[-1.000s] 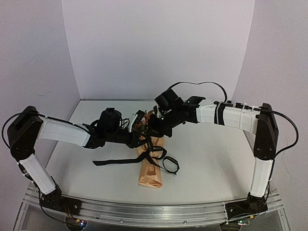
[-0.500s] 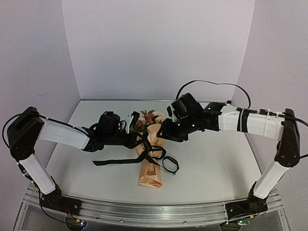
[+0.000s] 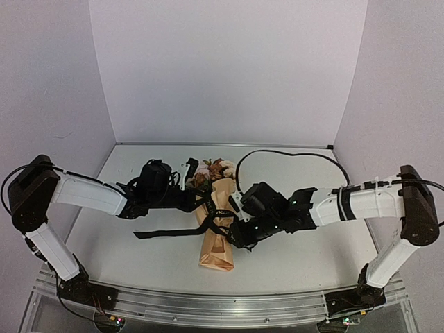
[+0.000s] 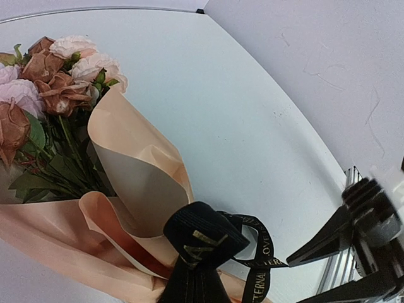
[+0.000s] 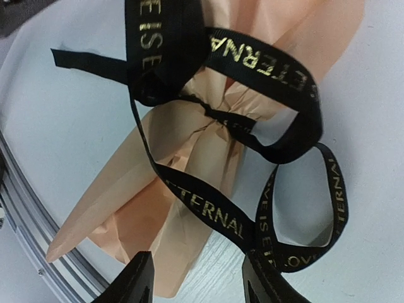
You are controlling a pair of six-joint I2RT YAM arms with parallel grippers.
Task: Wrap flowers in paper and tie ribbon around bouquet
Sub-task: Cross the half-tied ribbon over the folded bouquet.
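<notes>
Left gripper [image 3: 200, 199] of mine is clamped on the ribbon [image 4: 201, 238] just left of the bouquet [image 3: 216, 251]. A second ago it was slightly parted; now it is fully closed, and it has hardly moved. One ribbon tail trails left across the table [image 3: 305, 257]. The bouquet lies mid-table as before, narrow end toward the near edge, wide end toward the far edge. Its paper [image 4: 136, 183] cone holds the flowers [image 4: 53, 76], with cream, pink and rust blooms showing at the wide mouth. The ribbon is cinched round the cone's waist, and a loose loop lies to its right. My right gripper [image 5: 196, 259] was closed up by the blooms. It has swung down to the bouquet's right near side and hangs over that loop, fingers apart, holding nothing.
</notes>
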